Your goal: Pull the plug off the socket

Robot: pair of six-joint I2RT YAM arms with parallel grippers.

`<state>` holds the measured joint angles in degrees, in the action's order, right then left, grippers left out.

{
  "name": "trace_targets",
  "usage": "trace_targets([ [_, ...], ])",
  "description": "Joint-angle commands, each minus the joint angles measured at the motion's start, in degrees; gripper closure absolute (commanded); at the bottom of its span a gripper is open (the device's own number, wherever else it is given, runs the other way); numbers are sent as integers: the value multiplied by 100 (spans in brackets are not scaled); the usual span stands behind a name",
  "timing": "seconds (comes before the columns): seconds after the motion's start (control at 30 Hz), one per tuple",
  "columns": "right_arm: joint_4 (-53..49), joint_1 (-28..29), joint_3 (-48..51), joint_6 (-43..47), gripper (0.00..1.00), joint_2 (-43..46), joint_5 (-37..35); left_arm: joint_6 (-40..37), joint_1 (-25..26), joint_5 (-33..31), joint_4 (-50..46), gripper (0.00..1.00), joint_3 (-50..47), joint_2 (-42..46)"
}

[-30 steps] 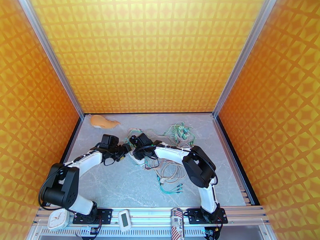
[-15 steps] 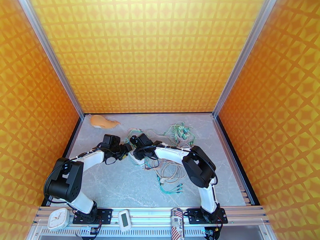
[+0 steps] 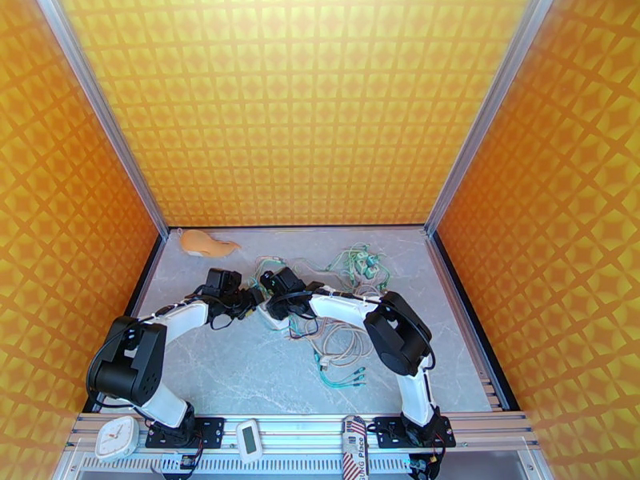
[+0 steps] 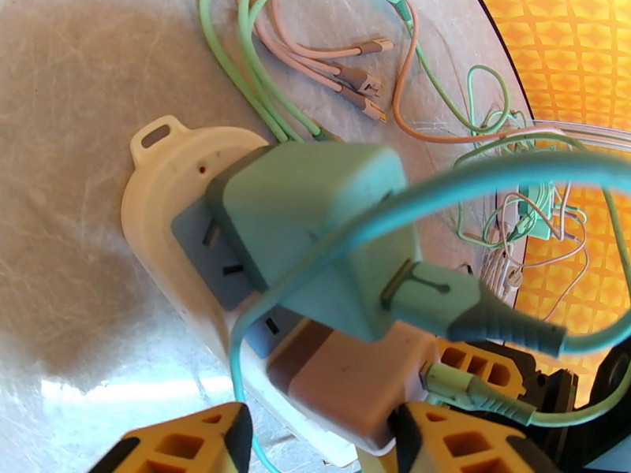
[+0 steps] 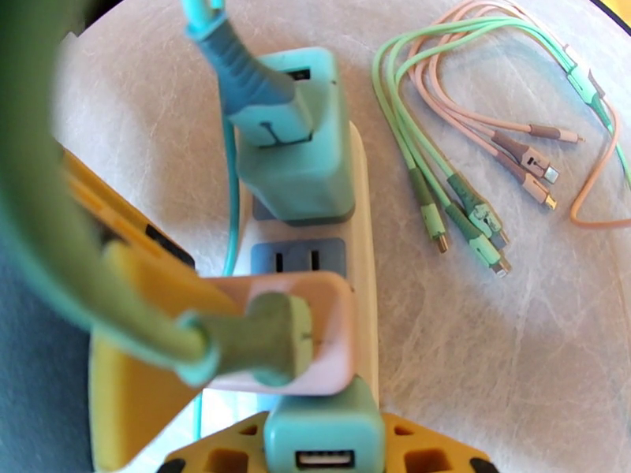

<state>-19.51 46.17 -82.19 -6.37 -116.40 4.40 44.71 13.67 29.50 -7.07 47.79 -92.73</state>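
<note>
Pink plug (image 4: 339, 388) lies between the left jaws.

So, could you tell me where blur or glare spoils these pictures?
Left wrist: the teal cable crossing near the lens is smeared, and glare whitens the table at lower left. Right wrist: a green cable at the left edge is badly out of focus; the loose cables are sharp. Top external: evenly lit, sharp.
</note>
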Motion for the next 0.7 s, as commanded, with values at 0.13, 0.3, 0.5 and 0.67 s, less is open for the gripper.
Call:
trace_targets([
  [0.13, 482, -80, 54, -400, 97, 442, 60, -208, 79, -876, -978, 48, -307, -263],
  [0.3, 378, -84, 6, -242, 98, 554, -82, -267, 80, -926, -1058, 48, -321, -261],
  [0.5, 374, -95, 88, -124, 99, 706, -440, -302, 79, -1007, -1108, 48, -369, -253],
  [0.67, 280, -82, 106, 128, 98, 795, -653, -298, 78, -1007, -1123, 48, -378, -278],
])
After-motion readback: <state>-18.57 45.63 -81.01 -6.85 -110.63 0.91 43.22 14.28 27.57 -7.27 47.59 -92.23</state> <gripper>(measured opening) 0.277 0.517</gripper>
